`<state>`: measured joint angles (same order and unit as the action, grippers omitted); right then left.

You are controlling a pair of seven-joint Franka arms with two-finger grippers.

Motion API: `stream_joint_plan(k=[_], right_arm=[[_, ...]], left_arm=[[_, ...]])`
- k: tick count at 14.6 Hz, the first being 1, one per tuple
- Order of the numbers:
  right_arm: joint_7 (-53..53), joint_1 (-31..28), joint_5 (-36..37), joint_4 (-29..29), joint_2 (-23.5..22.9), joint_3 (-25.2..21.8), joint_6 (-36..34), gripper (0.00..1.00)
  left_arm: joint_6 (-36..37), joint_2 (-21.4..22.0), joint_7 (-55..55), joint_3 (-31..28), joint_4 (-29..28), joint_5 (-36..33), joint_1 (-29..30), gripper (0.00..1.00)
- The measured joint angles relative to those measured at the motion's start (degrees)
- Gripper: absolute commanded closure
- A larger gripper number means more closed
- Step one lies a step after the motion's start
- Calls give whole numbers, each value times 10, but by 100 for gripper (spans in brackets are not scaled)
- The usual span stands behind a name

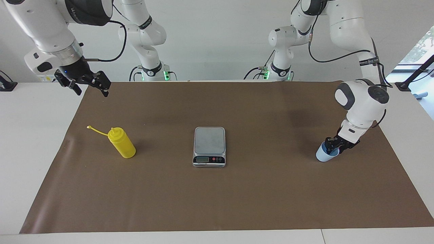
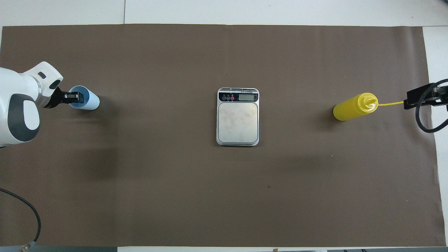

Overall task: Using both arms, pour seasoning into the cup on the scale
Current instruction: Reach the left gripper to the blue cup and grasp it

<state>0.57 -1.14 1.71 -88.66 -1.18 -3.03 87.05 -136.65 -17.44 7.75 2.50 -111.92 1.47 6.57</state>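
The light-blue cup [image 1: 323,156] [image 2: 91,101] stands on the brown mat toward the left arm's end of the table. My left gripper [image 1: 334,146] [image 2: 71,98] has come down on the cup's rim, one finger inside and one outside, and is closing on it. The yellow seasoning bottle [image 1: 122,144] [image 2: 351,107] stands upright toward the right arm's end, its cap strap hanging out to the side. My right gripper [image 1: 90,86] [image 2: 416,98] hovers open over the mat's end edge, beyond the bottle. The scale [image 1: 209,139] [image 2: 238,120] sits mid-table with a bare platform.
The brown mat [image 1: 217,203] [image 2: 224,196] covers most of the white table. Black cables trail from both arms, one looping at the mat's edge [image 2: 425,122] beside the right gripper.
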Motion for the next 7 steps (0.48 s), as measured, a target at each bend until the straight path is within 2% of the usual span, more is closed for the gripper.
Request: stream_joint_plan(k=[7], right_arm=[[0, 0, 0, 0, 0, 0, 0, 0]], left_arm=[[16, 22, -18, 6, 3, 4, -3, 100]])
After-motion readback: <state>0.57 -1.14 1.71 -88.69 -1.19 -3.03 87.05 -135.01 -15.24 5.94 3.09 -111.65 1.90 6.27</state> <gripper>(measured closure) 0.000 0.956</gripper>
